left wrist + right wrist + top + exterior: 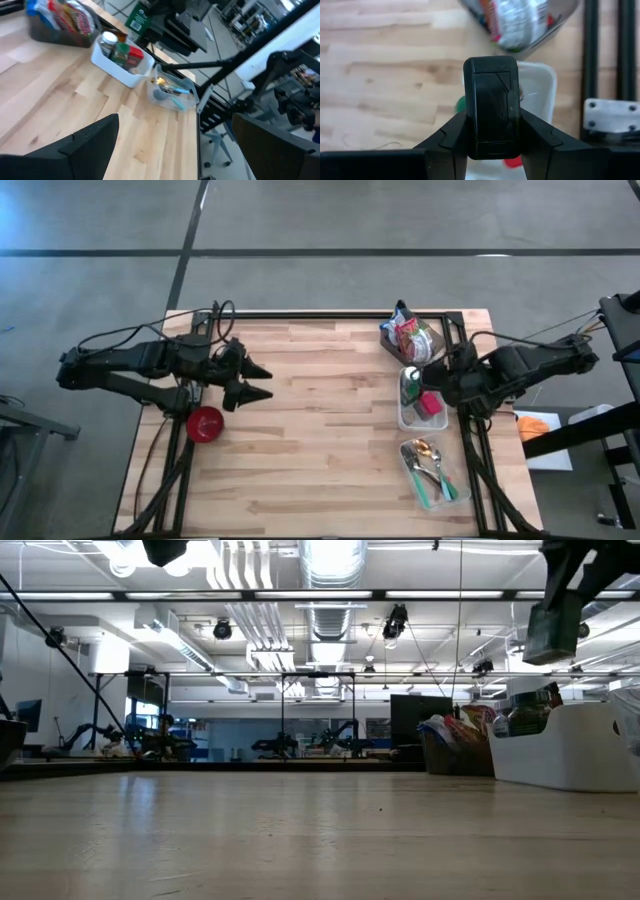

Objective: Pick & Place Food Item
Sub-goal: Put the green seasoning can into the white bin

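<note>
My right gripper [432, 384] hangs at the table's right side over a white bin [407, 418] and is shut on a dark rectangular packet [491, 100]. In the low view the packet [550, 630] hangs high above the bin [570, 750]. The bin holds a green-capped jar [410, 388] and a red item [431, 404]. My left gripper [262, 381] stands open at the table's left, above the wood, with nothing between its fingers. A red bowl [205, 423] rests on the table just nearer than it. My right gripper pinches the dark packet between its two fingers, which are on its two long sides [468, 125] at the end nearest the wrist. The fingers slant down from above and lie along the packet. The packet is lifted clear, above the white bin.
A dark basket of snack bags [408, 335] stands at the far right corner. A clear tray with spoons [432, 470] lies nearer than the bin. Bare wood [320, 420] spreads across the table's middle. A black frame rail [470, 450] runs along the right edge.
</note>
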